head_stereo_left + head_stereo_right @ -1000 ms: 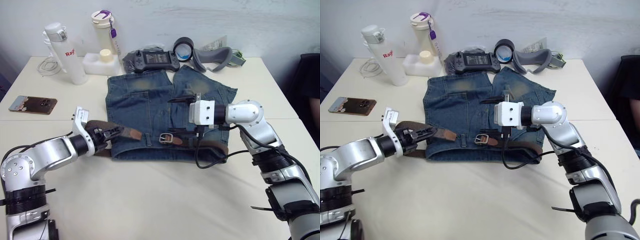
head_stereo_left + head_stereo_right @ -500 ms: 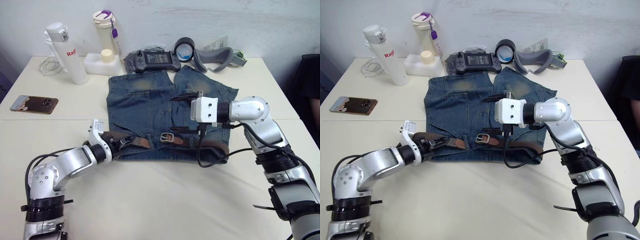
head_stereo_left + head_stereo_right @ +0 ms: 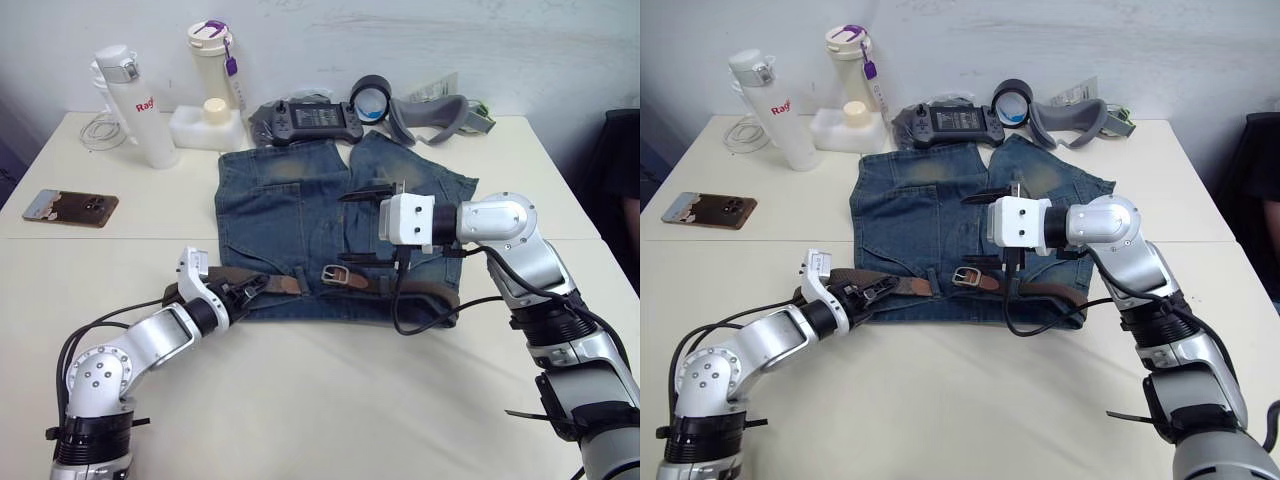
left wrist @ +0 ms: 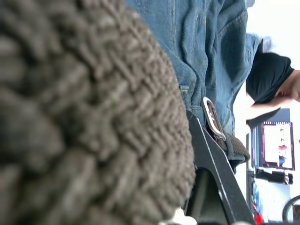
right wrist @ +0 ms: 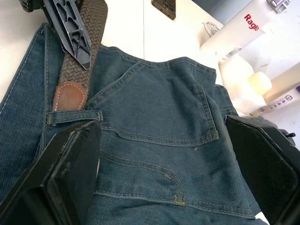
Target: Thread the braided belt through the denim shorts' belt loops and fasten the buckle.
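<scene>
**Belt tip at a waistband loop, left claw holding the strap**

We see the braided belt (image 3: pixel 300 284) lying along the waistband of the denim shorts (image 3: pixel 300 215), low in the centre of the head views. Its tan tip (image 5: pixel 69 96) sits right at one of the belt loops (image 5: pixel 74 116); we can't tell if it has gone under. The buckle (image 3: pixel 334 275) lies on the waistband just right of the tip, apart from it.

Our left gripper (image 3: pixel 240 290), lower left of the frame, is clamped on the braided belt near the shorts' left edge; in the left wrist view the weave is pressed up against the camera. Our right gripper (image 3: pixel 365 226) hovers mid-frame over the shorts, jaws spread wide, holding nothing; the belt runs under it.

The shorts lie flat on the white table (image 3: pixel 330 400), legs pointing to the top of the frame. Beyond them: a game controller (image 3: pixel 305 120), a tape roll (image 3: pixel 368 98), a grey padded band (image 3: pixel 432 115). Upper left: two white bottles (image 3: pixel 130 105), a small white container (image 3: pixel 205 125). A phone (image 3: pixel 70 208) lies at mid left.
</scene>
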Controlling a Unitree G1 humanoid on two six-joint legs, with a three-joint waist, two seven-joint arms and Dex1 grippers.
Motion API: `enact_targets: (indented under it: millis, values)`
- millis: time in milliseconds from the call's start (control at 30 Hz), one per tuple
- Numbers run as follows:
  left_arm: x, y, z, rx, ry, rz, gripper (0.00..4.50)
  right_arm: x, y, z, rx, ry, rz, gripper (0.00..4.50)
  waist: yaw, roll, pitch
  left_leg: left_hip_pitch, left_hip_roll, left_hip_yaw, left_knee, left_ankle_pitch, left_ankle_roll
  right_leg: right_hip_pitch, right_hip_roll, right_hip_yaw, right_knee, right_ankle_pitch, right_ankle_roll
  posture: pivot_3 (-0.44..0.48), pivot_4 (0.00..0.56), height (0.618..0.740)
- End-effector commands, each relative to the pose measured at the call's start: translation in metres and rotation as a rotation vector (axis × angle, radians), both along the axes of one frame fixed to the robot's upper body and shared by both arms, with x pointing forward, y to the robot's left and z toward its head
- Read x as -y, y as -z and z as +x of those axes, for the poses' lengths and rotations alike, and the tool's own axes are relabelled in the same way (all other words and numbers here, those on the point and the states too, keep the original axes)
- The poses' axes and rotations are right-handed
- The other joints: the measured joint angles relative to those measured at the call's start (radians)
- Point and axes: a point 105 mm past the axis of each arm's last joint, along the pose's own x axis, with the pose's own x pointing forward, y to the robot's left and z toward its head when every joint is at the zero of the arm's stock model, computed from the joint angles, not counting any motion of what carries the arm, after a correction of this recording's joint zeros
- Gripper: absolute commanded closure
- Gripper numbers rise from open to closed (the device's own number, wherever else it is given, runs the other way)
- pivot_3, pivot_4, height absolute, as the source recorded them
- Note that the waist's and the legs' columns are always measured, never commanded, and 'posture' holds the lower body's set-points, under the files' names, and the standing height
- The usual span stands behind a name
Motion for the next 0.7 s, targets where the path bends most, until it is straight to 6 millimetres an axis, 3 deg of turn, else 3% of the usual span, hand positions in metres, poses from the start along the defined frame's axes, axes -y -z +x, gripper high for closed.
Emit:
enact_targets:
  millis: [33,233,367,567,700]
  values:
    - [0.008,0.001,0.000,0.059,-0.008,0.011,4.50,0.000,-0.019,-0.007,0.061,-0.016,0.029,0.04,0.001,0.000,0.000,0.000,0.000,0.000,0.000,0.000,0.000,0.000,0.000,0.000,0.000,0.000,0.000,0.000,0.150,0.731]
    - [0.014,0.007,0.005,0.097,-0.066,-0.055,4.50,0.001,-0.020,-0.007,0.059,-0.014,0.020,0.04,0.010,0.000,0.000,0.000,0.000,0.000,0.000,0.000,0.000,0.000,0.000,0.000,0.000,0.000,0.000,0.000,0.150,0.731]
    - [0.006,0.008,0.008,0.123,-0.106,-0.058,4.50,0.001,-0.020,-0.006,0.054,-0.011,0.015,0.04,0.018,0.000,0.000,0.000,0.000,0.000,0.000,0.000,0.000,0.000,0.000,0.000,0.000,0.000,0.000,0.000,0.150,0.731]
    - [0.011,0.002,0.007,0.159,-0.086,-0.130,4.50,0.001,-0.021,-0.005,0.052,-0.005,0.009,0.04,0.018,0.000,0.000,0.000,0.000,0.000,0.000,0.000,0.000,0.000,0.000,0.000,0.000,0.000,0.000,0.000,0.150,0.731]
    - [-0.001,-0.008,0.009,0.205,-0.102,-0.145,4.50,0.001,-0.020,-0.004,0.047,-0.001,0.006,0.04,0.018,0.000,0.000,0.000,0.000,0.000,0.000,0.000,0.000,0.000,0.000,0.000,0.000,0.000,0.000,0.000,0.150,0.731]
